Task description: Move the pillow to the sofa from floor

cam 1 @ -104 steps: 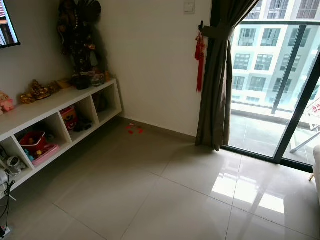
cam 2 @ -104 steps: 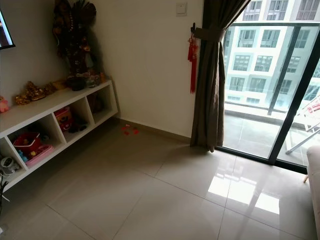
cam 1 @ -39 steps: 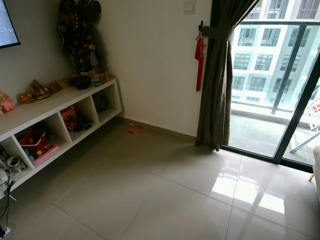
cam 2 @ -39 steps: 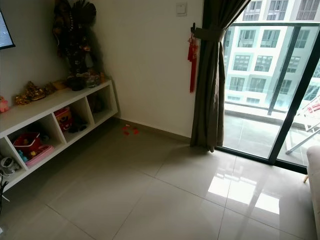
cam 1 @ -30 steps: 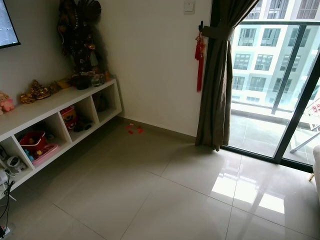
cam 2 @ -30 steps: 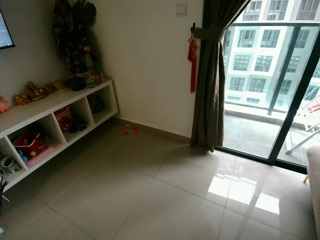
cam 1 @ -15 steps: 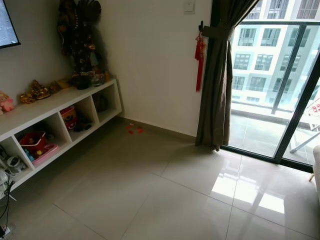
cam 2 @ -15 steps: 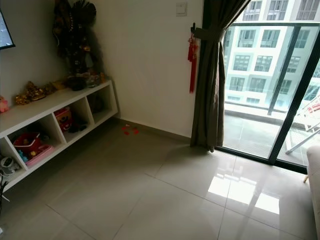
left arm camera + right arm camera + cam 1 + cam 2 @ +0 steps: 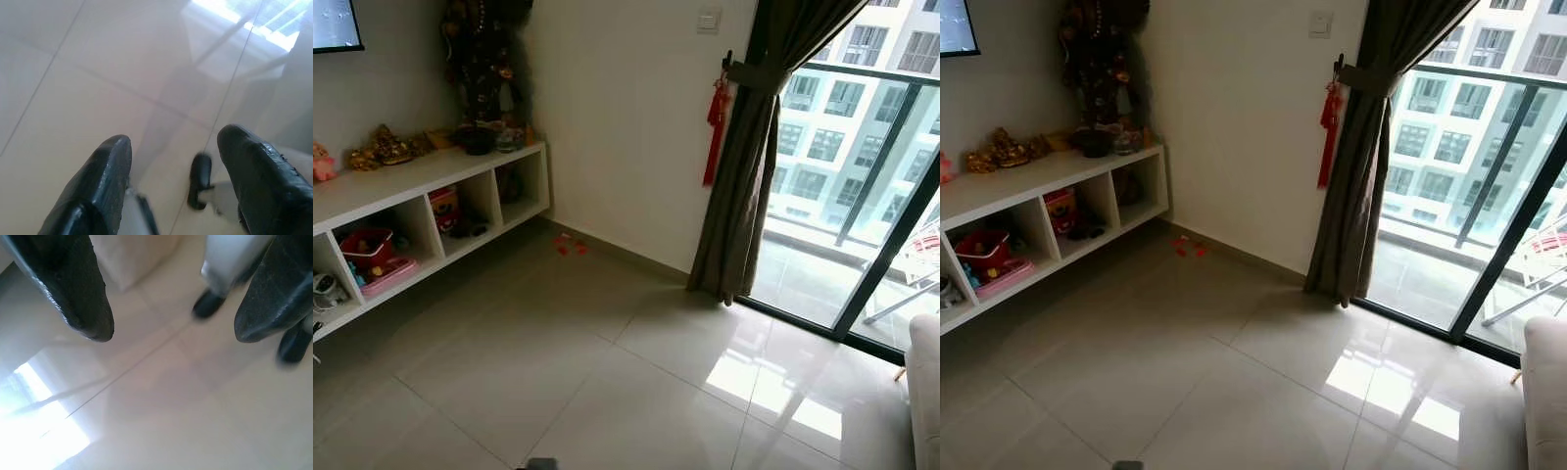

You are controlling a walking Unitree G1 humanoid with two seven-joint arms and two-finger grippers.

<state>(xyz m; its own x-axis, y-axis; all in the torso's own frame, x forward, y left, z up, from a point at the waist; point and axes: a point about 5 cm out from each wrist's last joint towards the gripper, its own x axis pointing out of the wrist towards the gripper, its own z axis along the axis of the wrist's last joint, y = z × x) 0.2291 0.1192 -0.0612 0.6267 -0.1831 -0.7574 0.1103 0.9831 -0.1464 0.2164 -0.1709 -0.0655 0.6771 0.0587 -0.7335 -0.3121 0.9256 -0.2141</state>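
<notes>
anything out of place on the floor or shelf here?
Only small red scraps lying loose on the floor tiles near the wall, past the open end of the white shelf unit. What they are is too small to tell. Shelf items look settled, and the curtain hangs tied back.

Head stereo pair looks forward and down across the tiled floor [image 9: 607,372] toward the far wall corner, both sharing shelf unit [image 9: 421,196] left, curtain [image 9: 1356,186] right. Wrist cams point down, well above floor.
</notes>
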